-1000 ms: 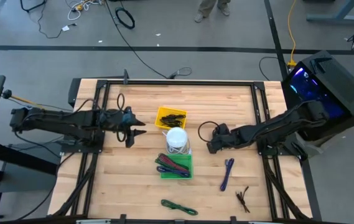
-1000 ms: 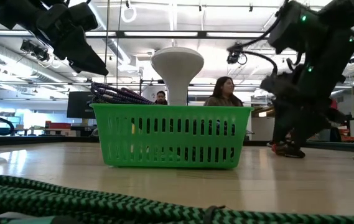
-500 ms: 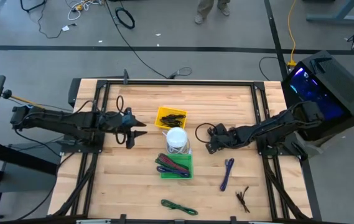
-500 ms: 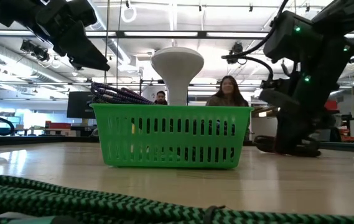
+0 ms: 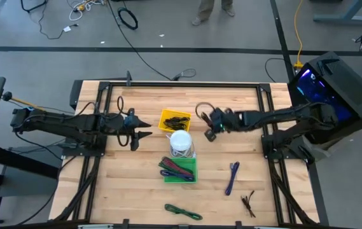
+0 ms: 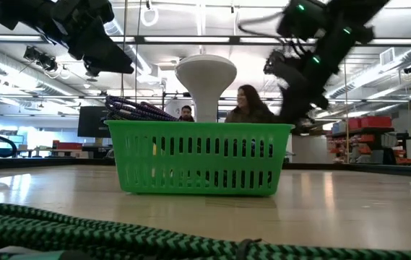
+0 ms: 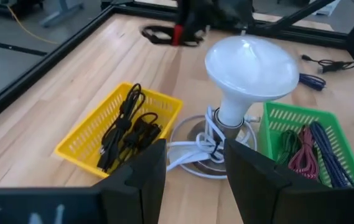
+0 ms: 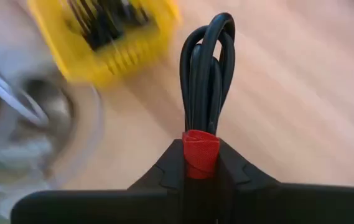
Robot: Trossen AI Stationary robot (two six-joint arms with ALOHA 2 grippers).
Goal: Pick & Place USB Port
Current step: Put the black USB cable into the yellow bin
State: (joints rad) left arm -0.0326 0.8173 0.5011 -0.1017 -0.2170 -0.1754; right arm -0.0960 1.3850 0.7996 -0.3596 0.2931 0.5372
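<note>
The USB port [image 8: 206, 74] is a black bundle of looped cable bound by a red band. My right gripper [image 5: 213, 127] is shut on it and holds it above the table, just right of the yellow basket [image 5: 174, 119]. In the left wrist view the bundle [image 7: 158, 32] shows far off, beyond the bulb. My left gripper [image 5: 140, 131] hovers open left of the yellow basket with nothing between its fingers [image 7: 145, 174]. In the low view the right arm [image 6: 303, 65] hangs high at the right and the left arm [image 6: 89, 40] at the upper left. My right gripper pinches the bundle at its red band [image 8: 200, 152] between the two fingers. The fingers slant down from the table's right side and lie along the bundle. The black loops [image 5: 201, 112] stick out past the fingertips toward the yellow basket, lifted clear of the table.
The yellow basket holds black cables [image 7: 127, 127]. A white bulb lamp [image 5: 181, 141] stands between it and a green basket [image 5: 181, 170] of coloured straps. A purple strap [image 5: 233, 177], dark wire ties [image 5: 249, 202] and a green strap [image 5: 182, 211] lie nearer the front.
My right gripper has risen from the table with the black bundle and swung toward the far edge and left, toward the yellow basket, rolling its wrist on the way. The bundle, which lay on the wood beside the fingers, now hangs clear of it.
</note>
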